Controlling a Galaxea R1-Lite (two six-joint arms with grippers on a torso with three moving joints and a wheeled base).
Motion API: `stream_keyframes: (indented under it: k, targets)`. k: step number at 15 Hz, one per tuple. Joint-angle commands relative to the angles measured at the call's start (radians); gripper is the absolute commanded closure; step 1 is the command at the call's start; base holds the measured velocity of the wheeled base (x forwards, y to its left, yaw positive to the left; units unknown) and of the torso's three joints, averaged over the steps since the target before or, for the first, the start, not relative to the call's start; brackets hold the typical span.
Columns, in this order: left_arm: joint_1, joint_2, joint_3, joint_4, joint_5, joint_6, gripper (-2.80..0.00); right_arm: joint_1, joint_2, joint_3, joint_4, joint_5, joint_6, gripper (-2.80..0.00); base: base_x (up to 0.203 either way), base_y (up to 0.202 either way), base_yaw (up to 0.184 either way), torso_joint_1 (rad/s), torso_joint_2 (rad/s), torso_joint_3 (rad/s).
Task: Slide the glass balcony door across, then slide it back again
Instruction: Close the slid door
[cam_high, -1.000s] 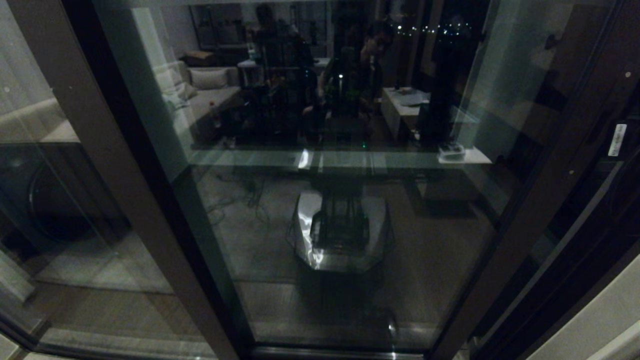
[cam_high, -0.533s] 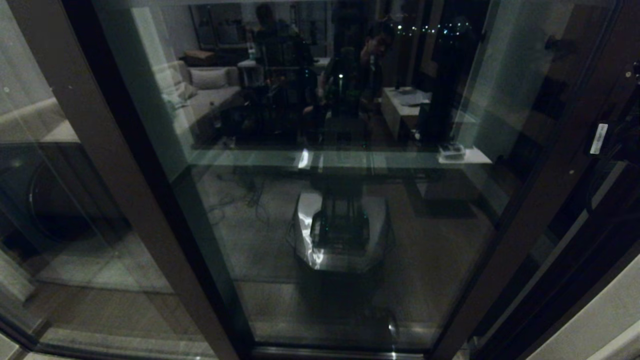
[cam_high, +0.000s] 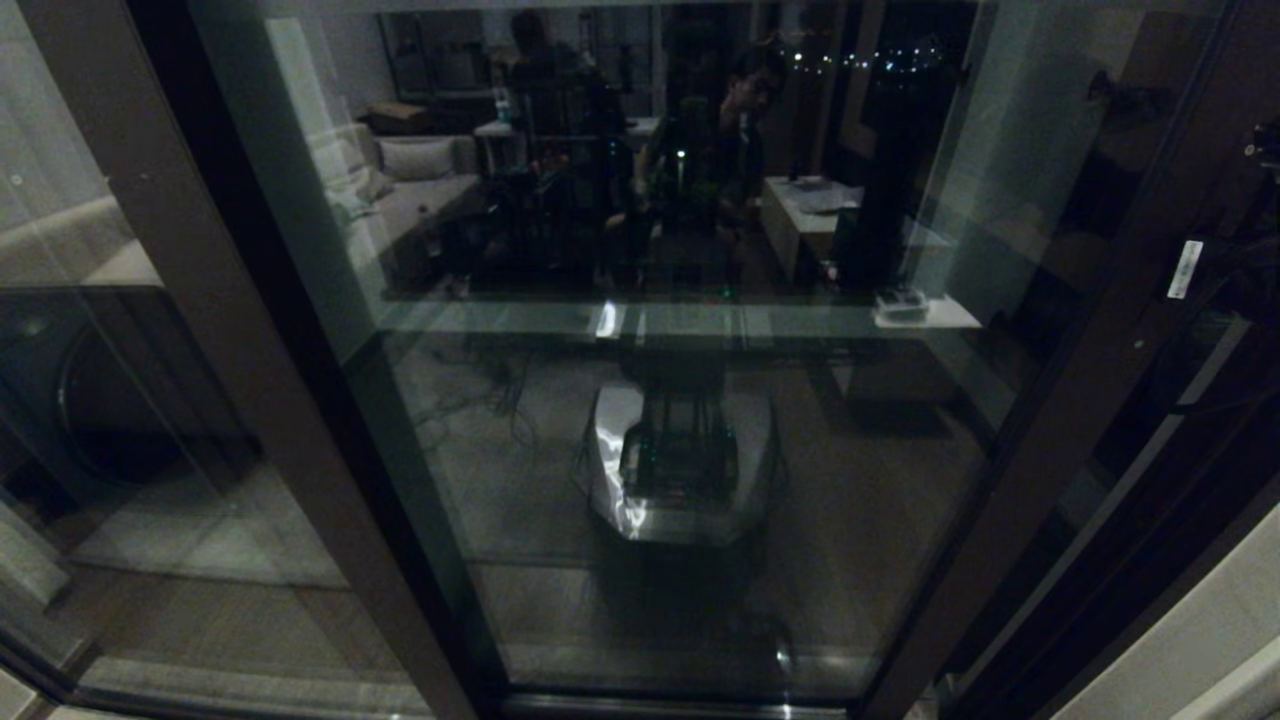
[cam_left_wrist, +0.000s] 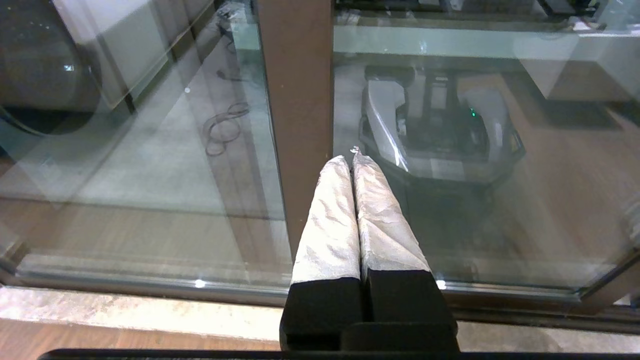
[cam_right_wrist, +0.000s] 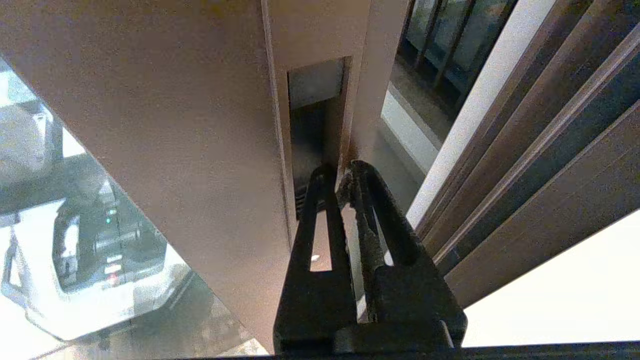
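Right pincer (cam_right_wrist: 340, 175), nearly pressed together, has its tips at the recessed slot handle (cam_right_wrist: 317, 130) on the glass balcony door (cam_high: 700, 450) stile, at two o'clock. Left pincer (cam_left_wrist: 352, 160), pressed together, hangs low before the glass.

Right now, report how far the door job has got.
Done: no slide shows as finished. In hand: the right gripper is at the slot handle on the door. Left to do: likely both slides, across and back. The left gripper is parked low, shut.
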Motion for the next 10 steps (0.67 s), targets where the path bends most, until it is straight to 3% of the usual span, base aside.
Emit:
stream_keyframes:
  k: [1,4,10]
  targets:
    - [0.0,0.0,0.002,0.0,0.0,-0.001,0.0,0.002,0.0,0.0,-0.005,0.019,0.004,0.0,0.0,0.0,0.0,0.0,0.0,0.0]
    - [0.0,0.0,0.002,0.0,0.0,-0.001,0.0,-0.001,-0.015,0.003,-0.004,0.058,0.02,0.0,0.0,0.0,0.0,0.0,0.0,0.0]
    - [0.0,0.0,0.002,0.0,0.0,-0.001,0.0,-0.013,-0.084,0.039,0.004,0.035,0.01,0.0,0.0,0.0,0.0,0.0,0.0,0.0]
